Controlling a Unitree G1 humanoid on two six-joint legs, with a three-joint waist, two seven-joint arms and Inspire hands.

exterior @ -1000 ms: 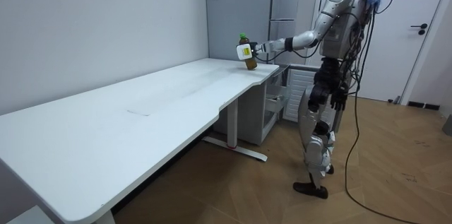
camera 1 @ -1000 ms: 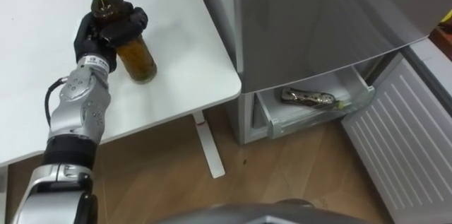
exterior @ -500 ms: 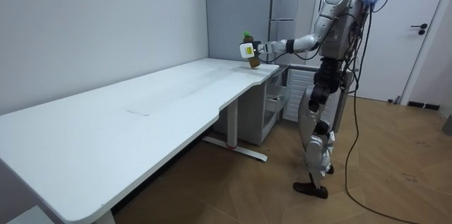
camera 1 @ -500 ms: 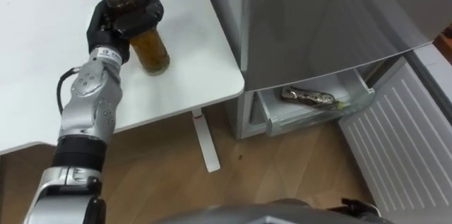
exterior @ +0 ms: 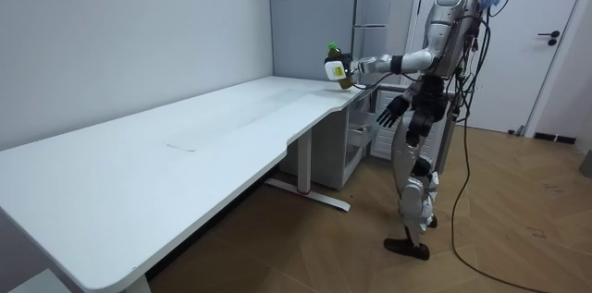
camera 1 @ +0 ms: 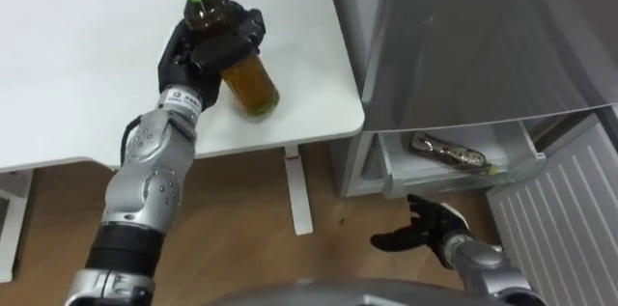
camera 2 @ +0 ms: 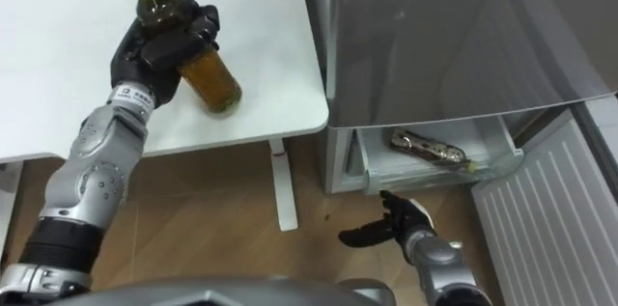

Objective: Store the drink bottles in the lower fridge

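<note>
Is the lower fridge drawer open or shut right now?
Open. The drawer sticks out from under the grey fridge door, and a dark bottle lies on its side inside it.

The left arm reaches forward from the lower left of the eye views, its elbow clearly bent and the silver forearm ending in a black wrist. The left robot hand [camera 1: 193,50] has fingers and thumb curled round the upper body of a bottle [camera 1: 249,84], holding it tilted with the cap toward the upper left. The right arm comes in low at the lower right, forearm pointing forward. The right robot hand [camera 1: 425,231] hangs free, fingers spread and relaxed, holding nothing. In the room view the robot stands upright, left forearm stretched out at chest height, right hand near hip height.
</note>
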